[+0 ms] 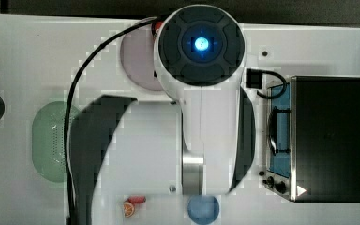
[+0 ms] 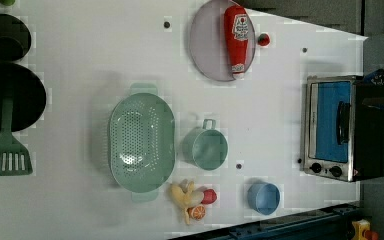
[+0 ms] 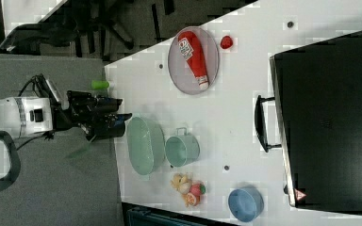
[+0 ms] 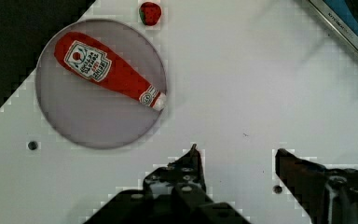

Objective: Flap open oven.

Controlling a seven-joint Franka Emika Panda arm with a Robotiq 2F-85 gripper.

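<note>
Just below the wrist camera, the tool (image 4: 237, 161) hangs with its fingers (image 4: 193, 163) spread and nothing between them, over bare white tabletop (image 4: 242, 84). A little farther out lies a round grey plate (image 4: 70, 116) carrying a red ketchup bottle (image 4: 107, 72), with a small strawberry (image 4: 149, 12) just beyond the plate's rim. Farthest off sits the oven (image 4: 349, 28), at the top view's right, its blue glass door (image 1: 280, 136) closed and its bar handle (image 1: 273, 129) facing the arm.

The opening has not begun. To do it well, I judge the tool should travel to the handle, keep its fingers apart until they straddle the bar at its middle, then pull outward and down along the door's hinge arc rather than straight back, so the oven does not slide.
</note>
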